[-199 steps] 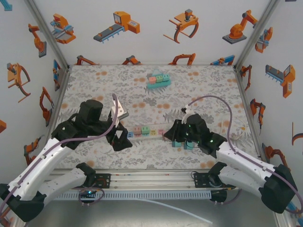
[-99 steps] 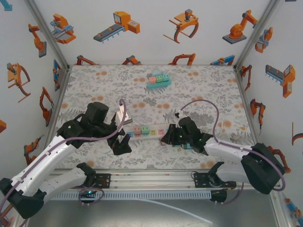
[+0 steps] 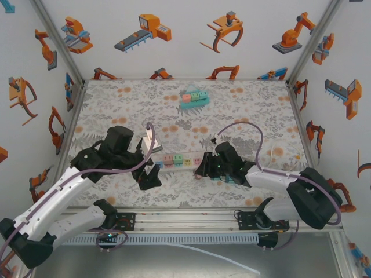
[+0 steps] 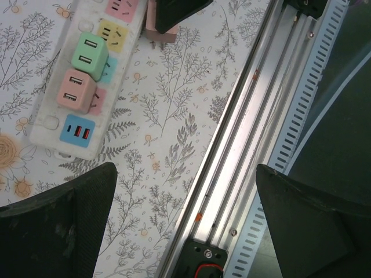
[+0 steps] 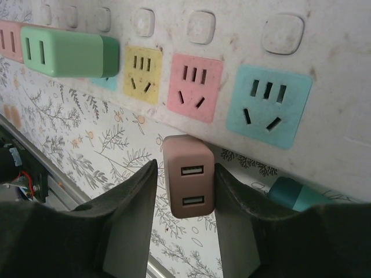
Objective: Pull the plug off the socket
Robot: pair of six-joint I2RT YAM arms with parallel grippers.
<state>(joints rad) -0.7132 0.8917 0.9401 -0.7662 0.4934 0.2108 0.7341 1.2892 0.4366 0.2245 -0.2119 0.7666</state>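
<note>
Right gripper (image 3: 203,168), in the top view, sits low at the right end of the white power strip (image 3: 177,160); its jaws and whatever is between them are too small to read here. The left gripper (image 3: 149,175) hangs just near of the strip's left end. 2 arms and 2 strips show: the white one between the grippers and a teal strip (image 3: 193,99) far back on the table (image 3: 116,104). Small coloured blocks on both strips are hard to count.

From the left wrist, the left gripper (image 4: 184,191) is spread wide with nothing between its 2 dark fingers (image 4: 58,231). The strip lies far left with 2 plugs seated, a green plug (image 4: 90,53) and a pink plug (image 4: 75,90), plus 1 blue USB panel (image 4: 77,132). 1 yellow socket (image 4: 113,32) is partly covered, and 1 pink socket is cut by the top edge.

From the right wrist, the right gripper (image 5: 186,185) is opening around 1 loose plug (image 5: 187,176), dusky pink with 2 USB ports. It is out of the strip, just near of its edge, in front of the pink socket (image 5: 195,88). 3 bare sockets show: yellow, pink and a teal socket (image 5: 268,106), while the green plug is seated to their left. The other pink plug is cut by the left edge. 1 teal object (image 5: 290,194) is half hidden behind a finger.
</note>
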